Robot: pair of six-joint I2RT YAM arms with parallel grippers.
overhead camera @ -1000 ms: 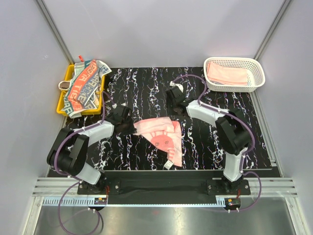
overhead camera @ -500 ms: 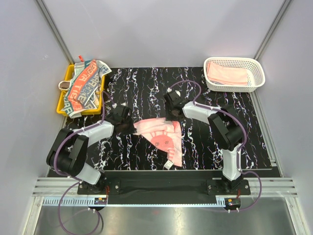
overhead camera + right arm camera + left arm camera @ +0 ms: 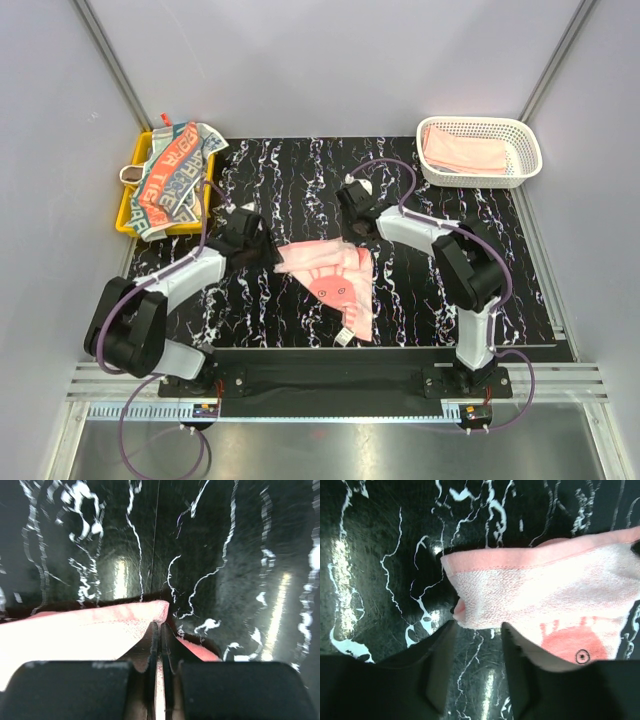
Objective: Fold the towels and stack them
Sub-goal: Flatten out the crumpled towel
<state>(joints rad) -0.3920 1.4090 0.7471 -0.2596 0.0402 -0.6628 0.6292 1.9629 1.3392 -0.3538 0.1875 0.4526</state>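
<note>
Pink and soft, the pink towel lies crumpled in the middle of the black table, with one long end pointing to the front edge. My left gripper sits low at the towel's left corner. Its fingers are apart. The corner pokes in between their tips, and nothing squeezes it. The towel's top hem runs off to the right.

My right gripper is at the towel's far edge. Its fingers are pressed together, and they pinch that pink edge right at their tips.

There is bare table all around the towel: behind it, to the left of my left arm, and to the right of my right arm.

The white basket sits well apart at the far right corner, with a folded pink towel inside. The yellow tray sits at the far left edge, and a lettered towel spills over it.
</note>
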